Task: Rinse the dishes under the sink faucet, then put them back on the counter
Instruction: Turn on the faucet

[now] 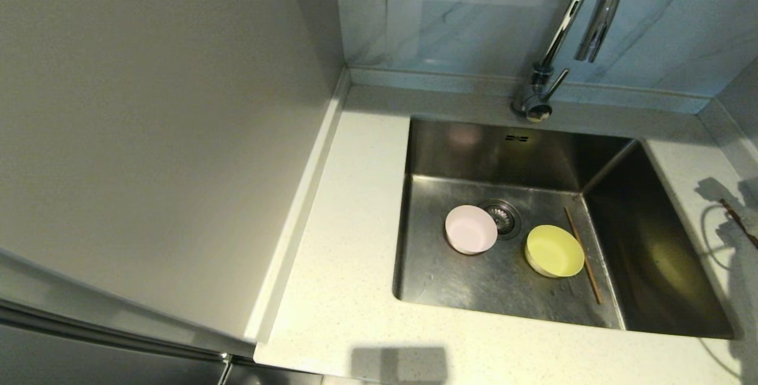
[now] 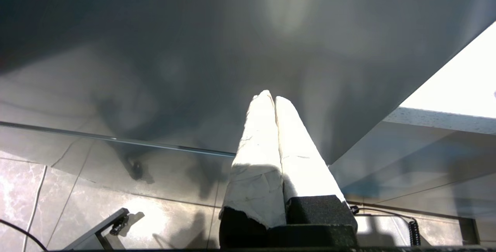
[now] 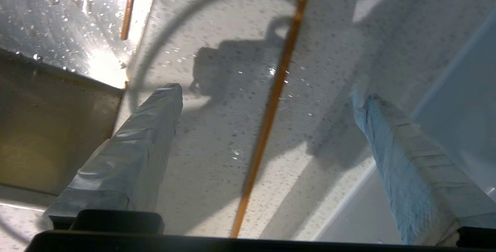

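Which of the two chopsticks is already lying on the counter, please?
The chopstick between the open right pincer's fingers lies on the speckled counter; the other chopstick remains in the sink beside the yellow-green bowl.

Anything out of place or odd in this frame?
The chopsticks are split: one lies in the sink beside the yellow-green bowl, the other chopstick lies on the wet counter below the open right gripper. Otherwise nothing stands out.
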You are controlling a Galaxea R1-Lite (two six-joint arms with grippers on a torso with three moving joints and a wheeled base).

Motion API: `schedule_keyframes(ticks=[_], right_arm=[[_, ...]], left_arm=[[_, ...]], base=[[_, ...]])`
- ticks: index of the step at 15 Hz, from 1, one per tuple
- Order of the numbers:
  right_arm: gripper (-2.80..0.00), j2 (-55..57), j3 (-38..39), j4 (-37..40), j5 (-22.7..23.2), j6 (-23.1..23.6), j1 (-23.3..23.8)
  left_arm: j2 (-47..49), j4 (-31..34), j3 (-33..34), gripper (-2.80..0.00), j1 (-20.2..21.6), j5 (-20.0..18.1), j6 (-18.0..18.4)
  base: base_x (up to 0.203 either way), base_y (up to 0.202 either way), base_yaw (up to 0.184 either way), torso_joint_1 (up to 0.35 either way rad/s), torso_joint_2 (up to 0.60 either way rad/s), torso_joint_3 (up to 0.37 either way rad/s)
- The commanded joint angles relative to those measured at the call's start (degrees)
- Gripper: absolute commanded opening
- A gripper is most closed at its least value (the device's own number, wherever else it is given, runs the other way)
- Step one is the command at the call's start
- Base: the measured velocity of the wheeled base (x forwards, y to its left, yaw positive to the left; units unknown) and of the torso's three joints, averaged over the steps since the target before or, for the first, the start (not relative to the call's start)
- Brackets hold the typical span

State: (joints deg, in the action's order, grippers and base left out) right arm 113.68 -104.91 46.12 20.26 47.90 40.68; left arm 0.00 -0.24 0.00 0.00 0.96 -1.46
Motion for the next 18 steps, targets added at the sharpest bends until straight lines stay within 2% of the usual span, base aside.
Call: schedule_keyframes(ticks=[1,16,18], right_arm=[[0.00,-0.03,0.06,0.20,0.04,0.37,0.01],[0.00,0.75,-0.38,-0.32,0.13,0.35,0.45],[0.00,1.02,-0.01,-2.88,0.13,0.43,0.45]], left_arm=[[-0.18,-0.02,0.00,-2.80,0.00,0.01,-0.04],[-0.18,-0.02,0.00,-2.80,0.00,0.01,-0.04],[-0.18,-0.02,0.00,-2.80,0.00,0.01,-0.04]], base=[[0.000,0.000,0.000,0.000,0.00,0.000],[0.000,0.000,0.000,-0.035,0.07,0.037],[0.000,0.000,0.000,0.000,0.00,0.000]])
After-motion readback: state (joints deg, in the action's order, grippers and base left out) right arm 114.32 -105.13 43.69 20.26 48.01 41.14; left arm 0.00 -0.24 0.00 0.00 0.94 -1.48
